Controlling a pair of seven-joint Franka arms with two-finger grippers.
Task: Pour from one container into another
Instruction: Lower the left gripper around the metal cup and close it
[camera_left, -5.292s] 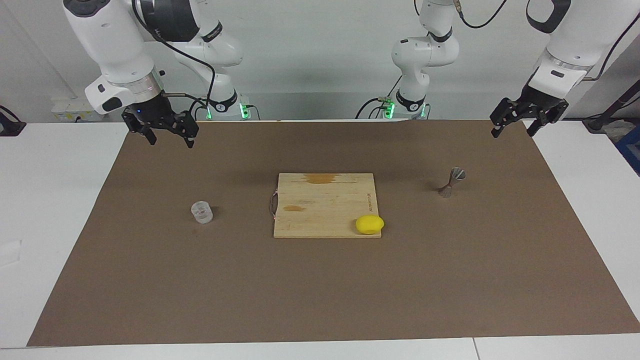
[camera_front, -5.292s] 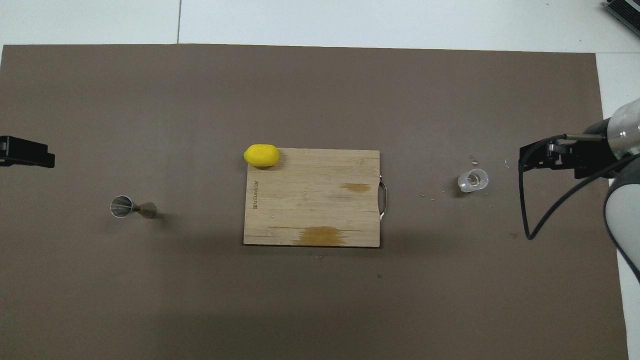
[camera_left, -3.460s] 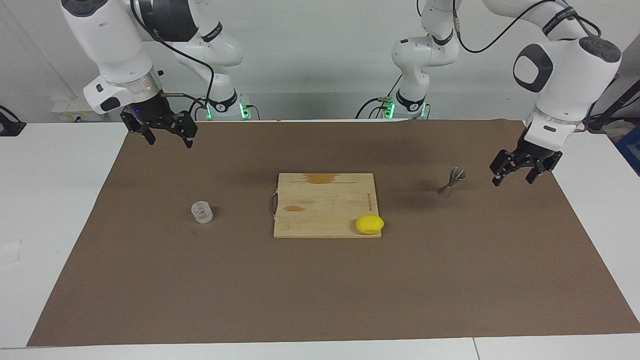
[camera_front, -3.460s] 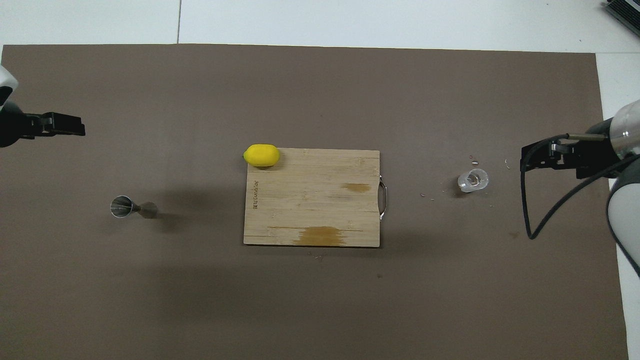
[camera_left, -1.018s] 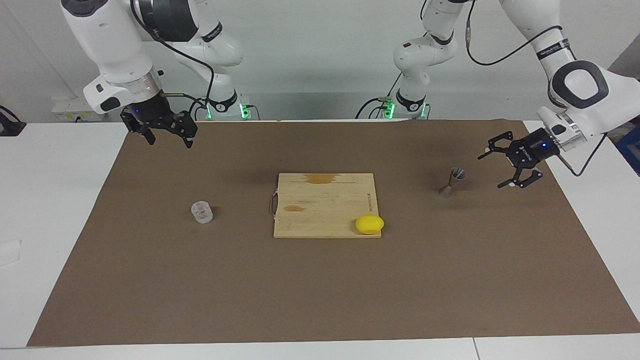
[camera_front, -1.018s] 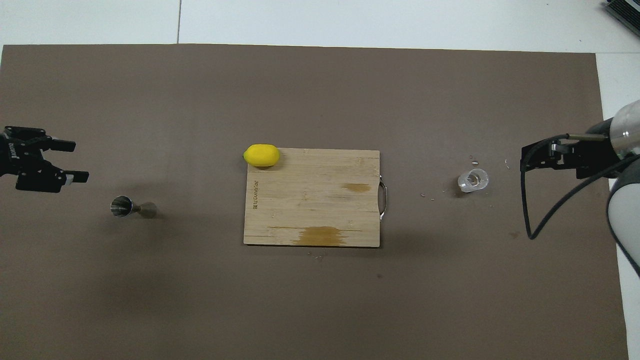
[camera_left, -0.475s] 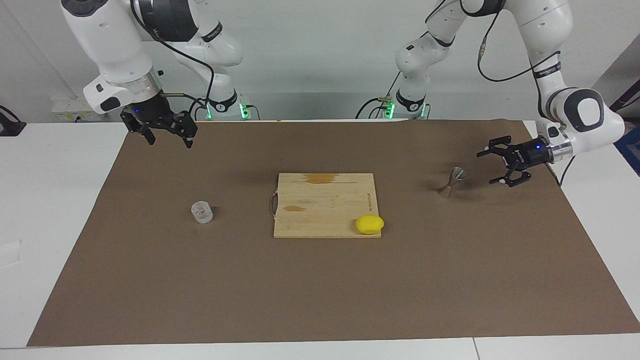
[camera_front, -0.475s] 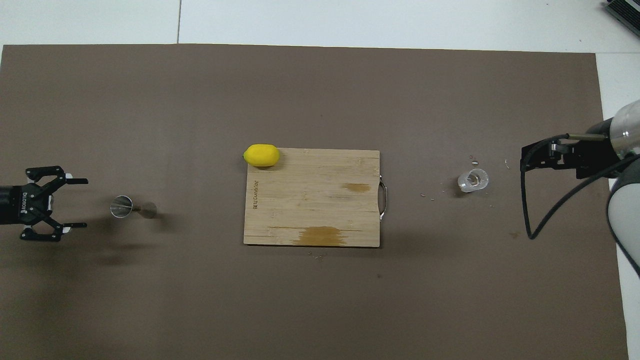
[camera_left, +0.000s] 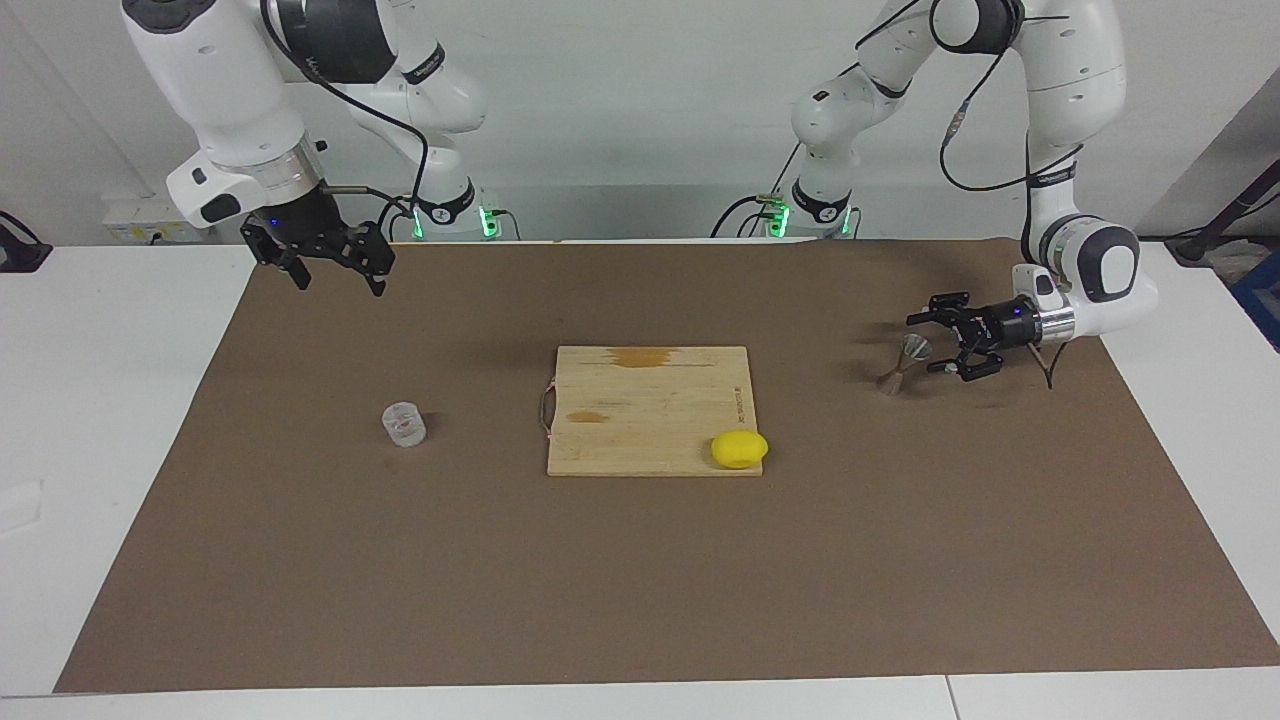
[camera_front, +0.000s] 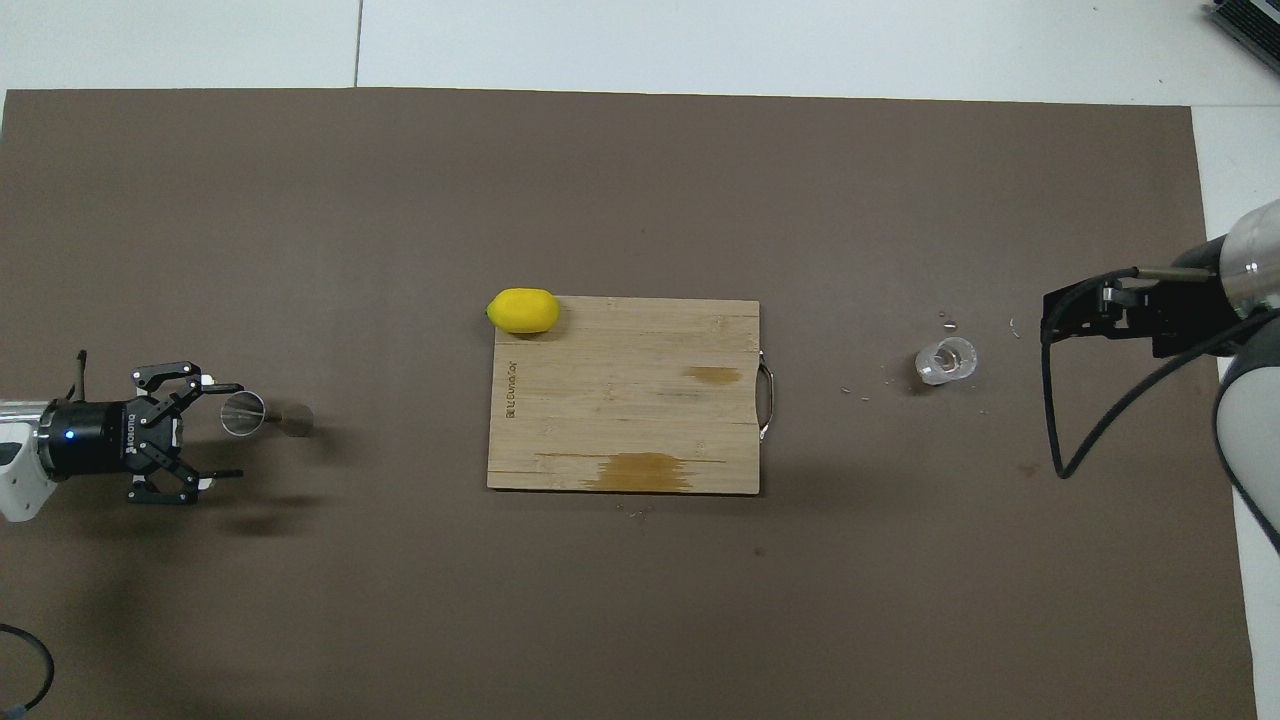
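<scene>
The clear glass cup stands upright on the brown mat toward the right arm's end of the table. Toward the left arm's end, the metal hourglass jigger stands upright. My left gripper lies level and low beside it, open. Its fingertips reach about as far as the jigger's upper cone, one on each side; I see no contact. My right gripper hangs open and empty in the air over the mat at the right arm's end, apart from the cup.
A wooden cutting board with darker stains lies mid-table. A yellow lemon sits at its corner farther from the robots, toward the left arm's end. Small specks lie around the cup.
My left gripper has come down, turned level and slid in toward the jigger until its open fingers flank the upper cone. The right arm, cup and jigger have not moved.
</scene>
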